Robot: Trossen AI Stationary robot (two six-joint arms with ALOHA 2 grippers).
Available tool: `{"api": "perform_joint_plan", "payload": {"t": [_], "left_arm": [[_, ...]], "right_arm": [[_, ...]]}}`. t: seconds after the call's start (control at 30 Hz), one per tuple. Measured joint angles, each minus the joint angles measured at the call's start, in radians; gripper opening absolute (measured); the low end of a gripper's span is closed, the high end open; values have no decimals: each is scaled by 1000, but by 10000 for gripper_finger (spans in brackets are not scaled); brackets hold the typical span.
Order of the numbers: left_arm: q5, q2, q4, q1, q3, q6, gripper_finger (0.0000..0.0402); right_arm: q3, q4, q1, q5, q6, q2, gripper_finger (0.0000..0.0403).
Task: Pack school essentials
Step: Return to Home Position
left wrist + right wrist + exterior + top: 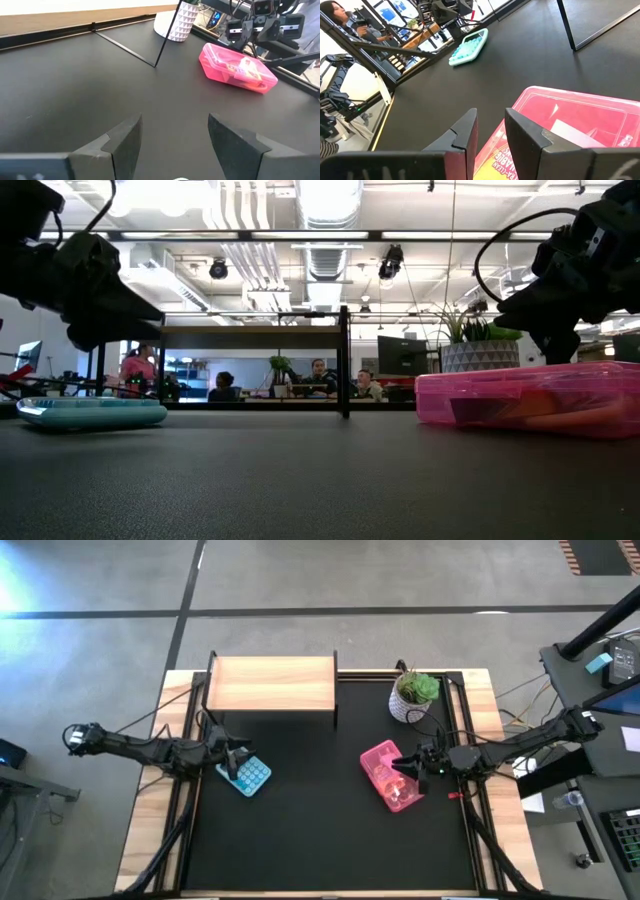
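Note:
The pink translucent case (390,777) lies flat on the black table (320,830), right of centre. Pale and orange things show dimly through its lid (240,67). My right gripper (490,117) hangs just over the case's right part, its fingers a narrow gap apart with nothing between them. Its dark bulk (560,300) comes down to the lid's top in the low view. My left gripper (175,125) stands wide open and empty at the table's left, beside a light blue calculator (248,776). My right gripper hangs over the pink case's lid (555,107), coming in nearly level from the table's right side. Whether its fingertips touch the lid I cannot tell. The case lies flat on the table.
A wooden shelf (270,683) on thin black legs stands at the far edge, left of centre. A potted green plant (414,695) stands at the far right, just beyond the case. Black rails (462,740) run along the table's sides. People sit in the room behind (320,380).

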Motion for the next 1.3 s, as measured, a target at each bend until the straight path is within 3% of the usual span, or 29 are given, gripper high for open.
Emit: {"api": "perform_joint_plan", "payload": {"t": [1.3], "left_arm": [[0, 45, 0, 0, 0, 0, 212]], "right_arm": [[0, 0, 0, 0, 0, 0, 98]]}}
